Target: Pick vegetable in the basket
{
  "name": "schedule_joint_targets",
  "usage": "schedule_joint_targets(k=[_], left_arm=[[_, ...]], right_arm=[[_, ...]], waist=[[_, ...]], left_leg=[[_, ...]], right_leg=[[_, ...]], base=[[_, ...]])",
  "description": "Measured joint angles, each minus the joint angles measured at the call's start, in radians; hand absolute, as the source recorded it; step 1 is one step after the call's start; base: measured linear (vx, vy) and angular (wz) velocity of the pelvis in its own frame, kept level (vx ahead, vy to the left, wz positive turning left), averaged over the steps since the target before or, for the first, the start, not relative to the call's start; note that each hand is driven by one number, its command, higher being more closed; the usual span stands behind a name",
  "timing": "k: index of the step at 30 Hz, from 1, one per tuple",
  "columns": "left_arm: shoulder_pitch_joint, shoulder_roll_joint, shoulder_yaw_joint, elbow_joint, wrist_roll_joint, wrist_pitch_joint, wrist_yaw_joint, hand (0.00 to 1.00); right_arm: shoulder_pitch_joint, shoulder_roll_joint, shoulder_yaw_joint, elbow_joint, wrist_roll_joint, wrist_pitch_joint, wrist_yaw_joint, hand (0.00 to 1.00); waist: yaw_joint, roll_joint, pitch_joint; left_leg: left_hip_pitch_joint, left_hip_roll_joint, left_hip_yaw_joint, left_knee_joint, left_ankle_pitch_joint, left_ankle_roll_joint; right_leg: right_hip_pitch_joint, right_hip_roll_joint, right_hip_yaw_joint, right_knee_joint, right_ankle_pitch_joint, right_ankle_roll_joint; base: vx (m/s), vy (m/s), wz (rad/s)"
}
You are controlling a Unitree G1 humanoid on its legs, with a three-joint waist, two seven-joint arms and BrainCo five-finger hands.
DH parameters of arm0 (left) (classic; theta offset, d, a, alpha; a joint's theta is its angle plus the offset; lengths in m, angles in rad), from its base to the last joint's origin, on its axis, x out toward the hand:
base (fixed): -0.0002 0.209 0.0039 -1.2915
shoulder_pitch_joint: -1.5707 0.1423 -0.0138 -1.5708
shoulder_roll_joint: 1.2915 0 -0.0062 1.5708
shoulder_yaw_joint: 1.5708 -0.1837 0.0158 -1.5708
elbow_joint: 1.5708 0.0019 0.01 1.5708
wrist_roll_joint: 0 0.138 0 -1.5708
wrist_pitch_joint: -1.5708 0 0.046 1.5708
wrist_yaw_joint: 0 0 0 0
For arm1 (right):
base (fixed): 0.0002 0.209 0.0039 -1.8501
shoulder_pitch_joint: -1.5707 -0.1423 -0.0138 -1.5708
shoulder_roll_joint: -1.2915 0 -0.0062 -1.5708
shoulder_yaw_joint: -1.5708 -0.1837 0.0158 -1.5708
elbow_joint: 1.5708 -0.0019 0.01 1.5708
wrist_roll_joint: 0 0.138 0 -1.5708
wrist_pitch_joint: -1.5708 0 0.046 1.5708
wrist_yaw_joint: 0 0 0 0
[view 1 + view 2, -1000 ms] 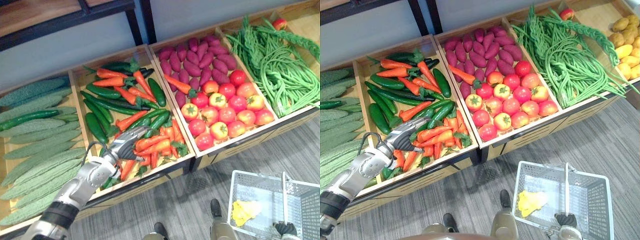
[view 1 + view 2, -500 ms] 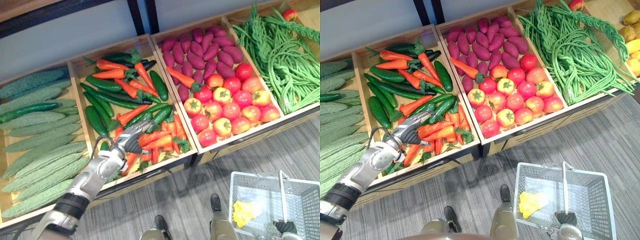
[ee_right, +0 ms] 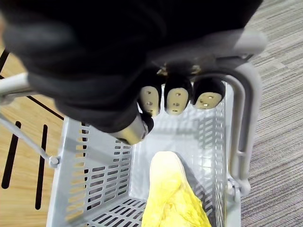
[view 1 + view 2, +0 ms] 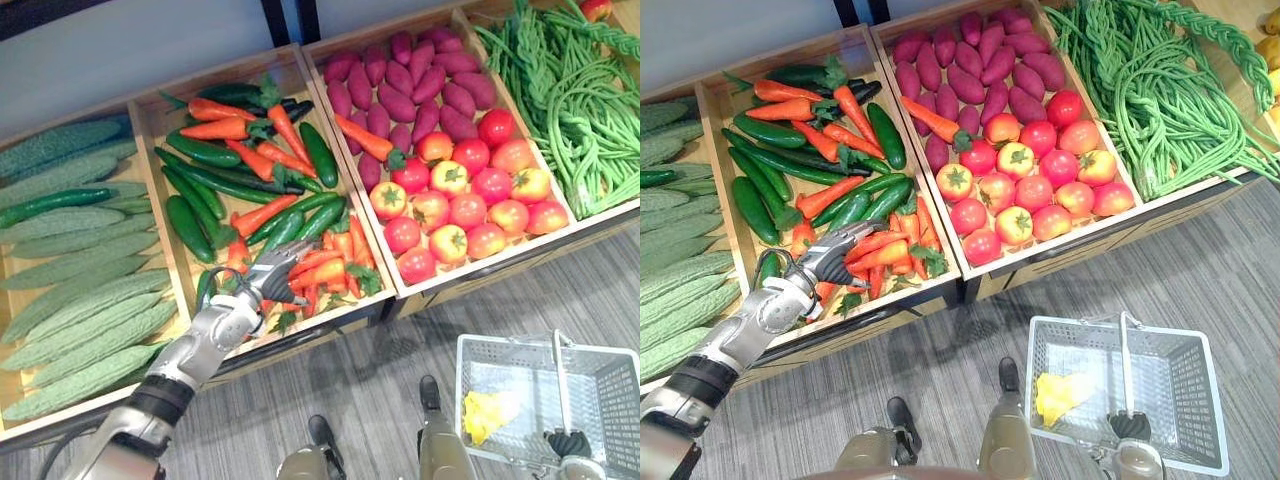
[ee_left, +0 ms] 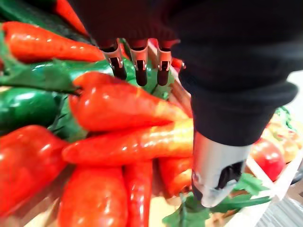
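My left hand [image 4: 262,277] reaches into the front of the crate of carrots, peppers and cucumbers. It lies open on the orange-red pile. In the left wrist view its fingers [image 5: 138,66] stretch over an orange carrot [image 5: 132,142] and the thumb [image 5: 215,172] sits on the carrot's near side. My right hand [image 4: 1128,426] is shut on the handle [image 3: 246,118] of a grey plastic basket [image 4: 500,342] held low over the floor. A yellow vegetable [image 3: 174,201] lies inside the basket.
Wooden crates stand in a row: green gourds [image 4: 70,260] at the left, purple sweet potatoes [image 4: 410,80] and tomatoes [image 4: 460,200] in the middle, long beans [image 4: 580,100] at the right. Grey carpet [image 4: 1200,250] lies in front of them.
The camera has shifted, so the crates sit higher in view. My left hand has slid a little farther onto the carrot pile. The right hand still holds the basket.
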Motion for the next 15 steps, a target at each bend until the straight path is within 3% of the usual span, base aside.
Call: schedule_joint_targets(k=[9,10,15], left_arm=[[-0.004,-0.060,0.054,0.115,0.044,0.029,0.039,0.00],[-0.005,-0.061,0.074,0.130,0.049,0.040,0.045,1.00],[-0.018,-0.078,0.142,0.175,0.079,0.070,0.085,1.00]], right_arm=[[-0.001,0.008,0.006,-0.013,-0.006,0.000,0.000,1.00],[-0.002,0.008,0.006,-0.018,-0.024,0.000,0.000,1.00],[-0.006,0.008,0.012,-0.019,-0.036,0.000,0.000,1.00]], waist=[[-0.001,-0.017,0.016],[-0.001,-0.018,0.018],[0.000,-0.018,0.022]], left_leg=[[-0.015,0.006,0.009,0.013,-0.001,0.000],[-0.026,0.009,0.011,0.020,-0.001,0.000],[-0.033,0.021,0.028,0.035,-0.001,0.000]], right_leg=[[-0.017,0.005,0.011,0.000,0.013,-0.004],[-0.029,0.008,0.015,0.000,0.016,-0.004],[-0.038,0.019,0.028,0.000,0.024,-0.008]], base=[[-0.02,-0.015,-0.04],[-0.03,-0.031,-0.08],[-0.02,-0.033,-0.08]])
